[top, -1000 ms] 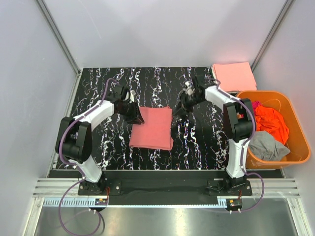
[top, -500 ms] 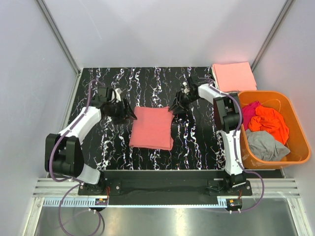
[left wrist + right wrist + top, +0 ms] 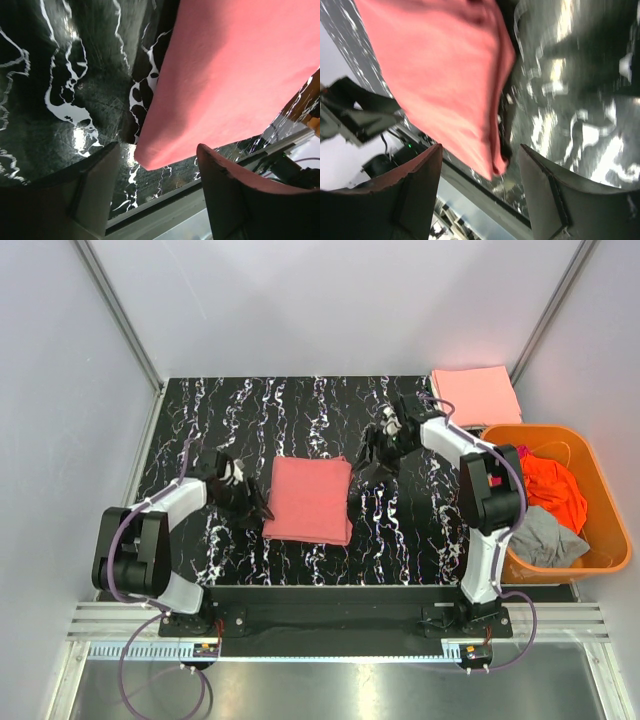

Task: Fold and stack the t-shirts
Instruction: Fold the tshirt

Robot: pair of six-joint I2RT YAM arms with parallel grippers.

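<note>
A folded salmon-pink t-shirt (image 3: pixel 310 498) lies flat in the middle of the black marbled table (image 3: pixel 300 410). My left gripper (image 3: pixel 256 508) stands open just off its left edge; in the left wrist view the shirt's corner (image 3: pixel 220 85) lies ahead of the spread fingers (image 3: pixel 95 185), untouched. My right gripper (image 3: pixel 364 468) stands open beside the shirt's upper right corner; the salmon cloth (image 3: pixel 445 75) shows ahead of its jaws, with nothing held. A folded peach-pink t-shirt (image 3: pixel 475 395) rests at the back right. Orange (image 3: pixel 548 487), grey (image 3: pixel 540 536) and magenta (image 3: pixel 520 451) shirts lie crumpled in the basket.
A rigid orange plastic basket (image 3: pixel 605 502) stands at the table's right edge, beside the right arm. Grey walls enclose the table at the back and sides. The table's metal front rail (image 3: pixel 330 625) runs below the arm bases.
Both grippers have opened and let go of the salmon-pink shirt. The left gripper drew back and down along the shirt's left edge; the right one shifted slightly beside the upper right corner.
</note>
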